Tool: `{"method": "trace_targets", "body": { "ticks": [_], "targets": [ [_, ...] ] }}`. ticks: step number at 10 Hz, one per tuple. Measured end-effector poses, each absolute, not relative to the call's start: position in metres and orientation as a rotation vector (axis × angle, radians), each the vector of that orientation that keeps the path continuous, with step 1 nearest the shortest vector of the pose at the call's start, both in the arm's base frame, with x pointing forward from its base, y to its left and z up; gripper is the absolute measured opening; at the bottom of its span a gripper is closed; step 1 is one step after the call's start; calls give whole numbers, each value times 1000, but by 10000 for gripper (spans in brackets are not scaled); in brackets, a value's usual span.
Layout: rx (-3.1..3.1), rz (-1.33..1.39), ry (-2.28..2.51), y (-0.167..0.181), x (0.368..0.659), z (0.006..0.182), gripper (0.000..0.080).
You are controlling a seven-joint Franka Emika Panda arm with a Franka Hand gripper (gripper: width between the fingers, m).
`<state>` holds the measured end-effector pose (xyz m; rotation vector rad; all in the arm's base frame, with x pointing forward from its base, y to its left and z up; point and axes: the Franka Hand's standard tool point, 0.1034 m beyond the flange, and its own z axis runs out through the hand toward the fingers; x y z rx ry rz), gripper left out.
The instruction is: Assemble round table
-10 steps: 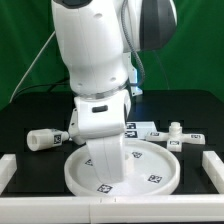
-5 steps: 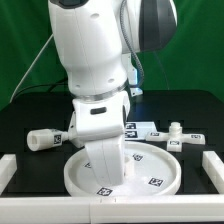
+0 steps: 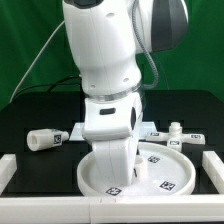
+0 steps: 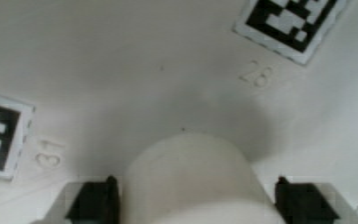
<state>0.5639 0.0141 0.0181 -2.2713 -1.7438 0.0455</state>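
Observation:
The large rimmed round disc (image 3: pixel 168 172) lies flat on the black table, near the front. My gripper (image 3: pixel 112 178) reaches straight down onto the part of it toward the exterior view's left. In the wrist view the disc (image 4: pixel 158 80) fills the picture, with two square tags on it. My gripper (image 4: pixel 197 200) has its dark fingers (image 4: pixel 98 200) on either side of a rounded white part of the disc, and it is shut on that part. The short thick post (image 3: pixel 41 138) lies on its side at the exterior view's left. The cross piece (image 3: pixel 179 137) sits at the right.
The marker board (image 3: pixel 152 130) lies behind the disc, partly hidden by my arm. White rails border the table at the left (image 3: pixel 10 165), at the right (image 3: pixel 212 164) and along the front edge.
My arm and the disc have moved together toward the exterior view's right. The post and the cross piece have stayed where they were.

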Motion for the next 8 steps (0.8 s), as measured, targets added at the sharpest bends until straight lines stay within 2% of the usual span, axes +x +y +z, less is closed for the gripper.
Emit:
{"method": "trace_targets", "body": {
  "ticks": [3, 7, 8],
  "targets": [
    [-2285, 37, -1738, 31, 565, 17, 420],
    [-2287, 36, -1742, 32, 564, 17, 420],
    [-2286, 37, -1741, 32, 564, 17, 557]
  ]
}}
